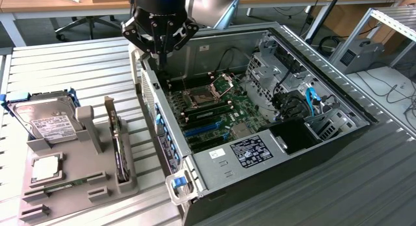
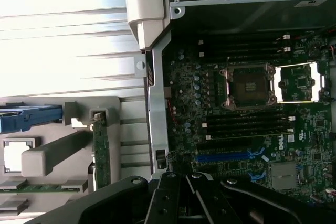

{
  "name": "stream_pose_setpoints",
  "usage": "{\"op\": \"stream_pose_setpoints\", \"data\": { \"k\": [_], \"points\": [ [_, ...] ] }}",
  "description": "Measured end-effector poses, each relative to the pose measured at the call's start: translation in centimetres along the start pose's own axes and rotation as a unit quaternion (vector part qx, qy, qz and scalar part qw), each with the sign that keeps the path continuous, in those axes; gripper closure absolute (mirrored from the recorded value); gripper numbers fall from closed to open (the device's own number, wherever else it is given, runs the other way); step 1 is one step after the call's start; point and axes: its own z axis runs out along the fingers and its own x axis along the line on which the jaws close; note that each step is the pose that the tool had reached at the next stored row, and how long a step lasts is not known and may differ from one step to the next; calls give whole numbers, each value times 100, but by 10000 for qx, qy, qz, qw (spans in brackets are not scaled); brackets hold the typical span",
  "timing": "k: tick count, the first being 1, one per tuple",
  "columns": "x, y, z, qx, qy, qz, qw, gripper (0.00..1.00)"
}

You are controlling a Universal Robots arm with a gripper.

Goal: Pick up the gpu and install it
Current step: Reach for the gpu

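Pincer shut, empty, over pc case wall; gpu upright beside case. I'd open wide, grip top edge squarely.

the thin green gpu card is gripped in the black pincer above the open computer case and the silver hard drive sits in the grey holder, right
No. The black pincer above the open metal computer case is shut on nothing; the thin green gpu card stands on edge in the grey plastic holder, where the silver hard drive also sits. The exterior view shows it.
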Motion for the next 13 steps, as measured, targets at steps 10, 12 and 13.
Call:
{"op": "stream_pose_setpoints", "data": {
  "k": [10, 12, 13],
  "points": [
    [23, -2, -1, 0, 0, 0, 10000, 89],
    [27, -2, -1, 0, 0, 1, 10000, 89],
    [30, -2, -1, 0, 0, 1, 10000, 89]
  ]
}}
